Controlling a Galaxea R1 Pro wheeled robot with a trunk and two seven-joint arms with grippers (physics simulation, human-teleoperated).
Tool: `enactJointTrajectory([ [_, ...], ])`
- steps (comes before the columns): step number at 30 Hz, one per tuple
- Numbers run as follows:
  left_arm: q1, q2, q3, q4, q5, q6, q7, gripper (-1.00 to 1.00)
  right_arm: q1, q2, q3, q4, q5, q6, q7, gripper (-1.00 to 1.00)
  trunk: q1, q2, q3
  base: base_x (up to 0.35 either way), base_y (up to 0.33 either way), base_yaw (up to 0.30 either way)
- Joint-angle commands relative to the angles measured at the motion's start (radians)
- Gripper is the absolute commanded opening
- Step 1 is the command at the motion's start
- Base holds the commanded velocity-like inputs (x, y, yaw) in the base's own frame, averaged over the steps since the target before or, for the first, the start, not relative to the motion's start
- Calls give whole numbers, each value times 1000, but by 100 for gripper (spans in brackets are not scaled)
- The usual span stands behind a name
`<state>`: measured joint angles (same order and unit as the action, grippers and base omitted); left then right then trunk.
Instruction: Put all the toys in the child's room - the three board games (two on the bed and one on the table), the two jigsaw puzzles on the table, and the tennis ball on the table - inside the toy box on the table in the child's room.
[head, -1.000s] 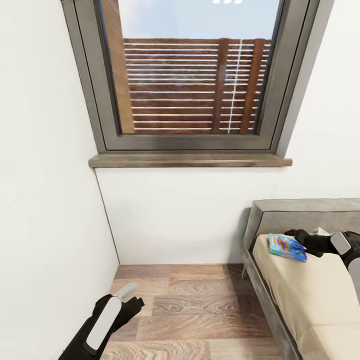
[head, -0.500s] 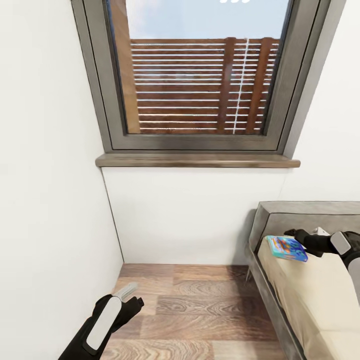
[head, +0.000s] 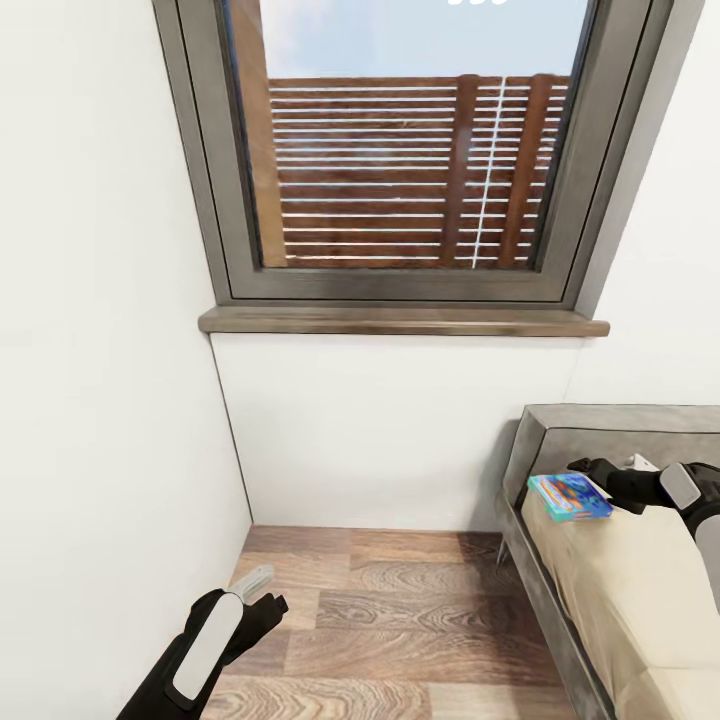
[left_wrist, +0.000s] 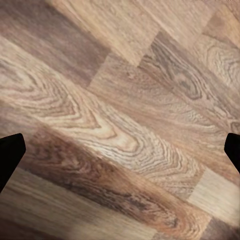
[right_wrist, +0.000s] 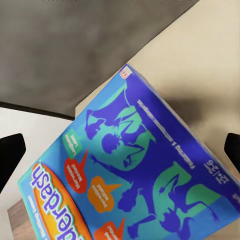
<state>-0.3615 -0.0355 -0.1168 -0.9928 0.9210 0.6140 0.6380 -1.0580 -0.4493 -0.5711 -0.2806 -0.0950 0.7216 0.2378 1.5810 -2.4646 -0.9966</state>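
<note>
board game (head: 569, 496): a flat blue box with teal shapes of people, orange speech bubbles and a yellow and orange name on the lid
where it is: at the head end of the bed (head: 640, 580), near the grey headboard (head: 620, 432), just at the tip of the right gripper (head: 583, 467); i cannot tell if it lies on the bed or is lifted
right gripper: its two black tips sit far apart at the edges of the wrist view, box between them; whether they touch it is hard to tell
left gripper (head: 262, 588): low over the wood floor (head: 400, 610), fingers apart, nothing between them
hard to see: the name on the box is cut off, the right side of the bed too
</note>
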Motion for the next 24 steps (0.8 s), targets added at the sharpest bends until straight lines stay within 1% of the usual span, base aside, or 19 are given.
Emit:
enactJointTrajectory([
  [1,0,0,-1,-1,10,0,10,100,0,0,-1,-1,-9,5,-3,100,0,0,-1,0,0,2],
  [10,0,-1,-2,0,12,-3,3,100,0,-1,-3,-8,-10,-5,-3,100,0,0,-1,0,0,0],
  [13,0,-2,-1,14,14,-5,-45,100,9,-9,-7,-19,-14,-41,-4,100,0,0,-1,0,0,0],
  [14,0,-2,-1,18,13,-5,-77,100,20,-12,-8,-31,-15,-62,-4,100,0,0,-1,0,0,0],
  [15,0,-2,-2,20,13,-5,-93,100,28,-14,-9,-42,-16,-71,-4,100,0,0,-1,0,0,0],
  [16,0,-2,-2,24,12,-6,-123,100,49,-17,-11,-76,-20,-83,-5,100,0,0,-1,0,0,0],
  [17,0,-1,-2,26,12,-6,-134,100,62,-19,-13,-98,-23,-88,-5,100,0,0,-1,0,0,0],
  [18,0,-1,-2,29,11,-7,-151,100,93,-20,-25,-153,-38,-93,-5,100,0,0,-1,0,0,0],
  [19,0,-1,-3,30,10,-7,-158,100,112,-20,-34,-185,-50,-95,-5,100,0,0,-1,0,0,0],
  [20,-1,0,-3,32,-1,-7,-171,100,182,-18,-68,-292,-95,-95,-6,100,0,0,-1,0,0,0],
  [22,-1,0,-3,33,-17,-7,-177,100,234,-17,-85,-377,-126,-90,-6,100,0,0,-1,0,0,0],
  [23,-1,0,-3,33,-36,-7,-189,100,286,-16,-100,-464,-156,-75,-6,100,0,0,-1,0,0,0],
  [24,-1,-1,-4,33,-46,-7,-199,100,312,-16,-108,-509,-171,-65,-6,100,0,0,-1,0,0,0],
])
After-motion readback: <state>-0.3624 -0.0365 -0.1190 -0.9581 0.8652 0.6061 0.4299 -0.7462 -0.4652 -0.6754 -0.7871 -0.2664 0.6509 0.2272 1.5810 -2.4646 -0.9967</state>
